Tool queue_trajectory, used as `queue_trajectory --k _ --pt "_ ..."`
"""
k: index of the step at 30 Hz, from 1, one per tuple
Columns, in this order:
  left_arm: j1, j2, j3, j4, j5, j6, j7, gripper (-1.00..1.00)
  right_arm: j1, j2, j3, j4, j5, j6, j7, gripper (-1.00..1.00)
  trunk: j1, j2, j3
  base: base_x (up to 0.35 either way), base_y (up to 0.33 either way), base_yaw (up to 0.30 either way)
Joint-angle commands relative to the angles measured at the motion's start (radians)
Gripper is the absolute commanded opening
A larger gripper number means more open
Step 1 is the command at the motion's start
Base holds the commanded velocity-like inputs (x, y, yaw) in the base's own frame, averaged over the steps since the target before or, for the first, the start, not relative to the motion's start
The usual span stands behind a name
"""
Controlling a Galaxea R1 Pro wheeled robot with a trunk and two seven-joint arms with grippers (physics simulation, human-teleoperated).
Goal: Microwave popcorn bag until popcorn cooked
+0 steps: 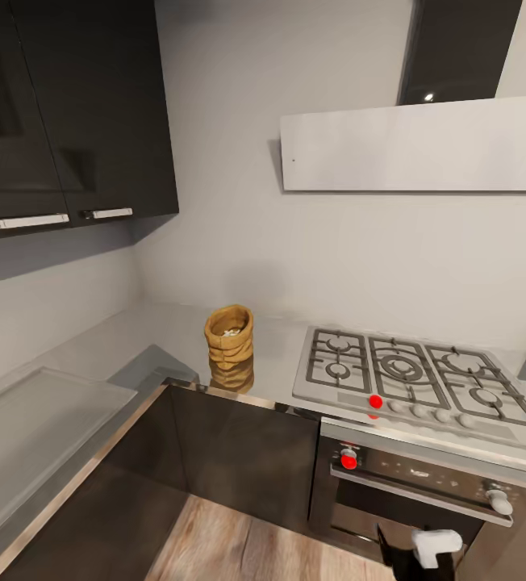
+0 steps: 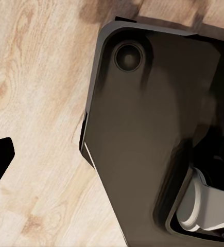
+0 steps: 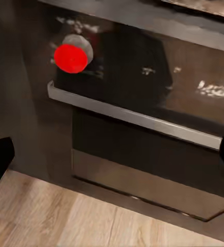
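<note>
On the grey countertop [image 1: 166, 335], near its front edge and left of the gas hob [image 1: 412, 375], your popcorn bag [image 1: 230, 336] stands upright with pale popcorn [image 1: 231, 332] showing in its mouth. Your right wrist camera faces the dark oven [image 3: 142, 118] and its red knob [image 3: 70, 57]. Only 1 dark fingertip edge shows at each side there, so you cannot tell whether either claw is open or closed.

tan popcorn bag [image 1: 229, 336] upright, countertop [image 1: 146, 335] corner
</note>
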Motion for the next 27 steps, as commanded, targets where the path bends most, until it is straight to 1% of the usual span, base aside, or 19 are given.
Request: queue_trajectory --k 1,3,5,6,8,10,11,13,15,17,18,19,22,23,25,26,27 --pt "0.0 0.0 0.004 0.0 0.0 -0.001 0.001 1.0 0.0 -0.001 0.003 -0.042 -0.002 0.0 -0.006 1.0 0.0 -0.002 -0.002 0.0 0.0 0.0" --pt "-0.001 0.0 0.004 0.0 0.0 -0.001 0.001 1.0 0.0 -0.001 0.003 -0.114 -0.002 0.014 -0.007 1.0 0.0 -0.002 -0.002 0.0 0.0 0.0" --pt "0.0 0.0 0.004 0.0 0.0 -0.001 0.001 1.0 0.0 -0.001 0.002 -0.189 -0.002 0.061 -0.007 1.0 0.0 -0.002 -0.002 0.0 0.0 0.0" --pt "0.0 0.0 0.004 0.0 0.0 -0.001 0.001 1.0 0.0 -0.001 0.002 -0.209 -0.002 0.076 -0.007 1.0 0.0 -0.002 -0.002 0.0 0.0 0.0" --pt "0.0 0.0 0.004 0.0 0.0 -0.001 0.001 1.0 -0.001 0.0 0.002 -0.318 -0.002 0.178 -0.009 1.0 0.0 -0.002 -0.002 0.0 0.0 0.0" --pt "-0.001 0.0 0.004 0.0 0.0 -0.001 0.001 1.0 -0.008 0.001 0.002 -0.374 -0.003 0.222 -0.03 1.0 0.0 -0.002 -0.002 0.0 0.0 0.0" --pt "0.0 0.0 0.004 0.0 0.0 -0.001 0.001 1.0 -0.018 0.002 0.002 -0.393 -0.003 0.235 -0.045 1.0 0.0 -0.002 -0.002 0.0 0.0 0.0" --pt "0.0 -0.001 0.004 0.0 0.0 0.0 0.001 1.0 -0.071 0.002 0.002 -0.416 -0.004 0.26 -0.078 1.0 0.0 -0.002 -0.002 0.0 0.0 0.0" --pt "0.0 -0.001 0.004 0.0 0.0 0.0 0.001 1.0 -0.135 0.003 0.002 -0.423 -0.004 0.314 -0.09 1.0 0.0 -0.002 -0.002 0.0 0.0 0.0" --pt "0.0 -0.002 0.004 0.0 0.0 0.0 0.001 1.0 -0.217 0.003 0.002 -0.426 -0.004 0.403 -0.094 1.0 0.0 -0.002 -0.002 0.0 0.0 0.0" --pt "0.0 -0.002 0.004 0.0 0.0 0.0 0.001 1.0 -0.283 0.003 0.002 -0.427 -0.004 0.478 -0.095 1.0 0.0 -0.002 -0.002 0.0 0.0 0.0" --pt "0.0 -0.002 0.004 0.0 0.0 0.0 0.001 1.0 -0.326 0.003 0.002 -0.427 -0.005 0.528 -0.095 1.0 0.0 -0.002 -0.002 0.0 0.0 0.0" --pt "0.0 -0.002 0.004 0.0 0.0 0.0 0.001 1.0 -0.485 0.003 0.002 -0.426 -0.005 0.679 -0.097 1.0 0.0 -0.002 -0.002 0.0 0.0 0.0" --pt "-0.001 -0.002 0.004 0.0 0.0 0.001 0.001 1.0 -0.554 0.003 0.002 -0.425 -0.005 0.747 -0.097 1.0 0.0 -0.002 -0.002 0.0 0.0 0.0" --pt "0.0 -0.002 0.004 0.0 0.0 0.001 0.001 1.0 -0.643 0.003 0.001 -0.424 -0.005 0.843 -0.097 1.0 0.0 -0.002 -0.002 0.0 0.0 0.0" --pt "0.0 -0.002 0.004 0.0 0.0 0.0 0.001 1.0 -0.724 0.003 0.001 -0.42 -0.005 0.933 -0.097 1.0 0.0 -0.002 -0.002 0.0 0.0 0.0" --pt "-0.001 -0.002 0.004 0.0 0.0 0.0 0.001 1.0 -0.759 0.003 0.001 -0.412 -0.005 0.966 -0.097 1.0 0.0 -0.002 -0.002 0.0 0.0 0.0"
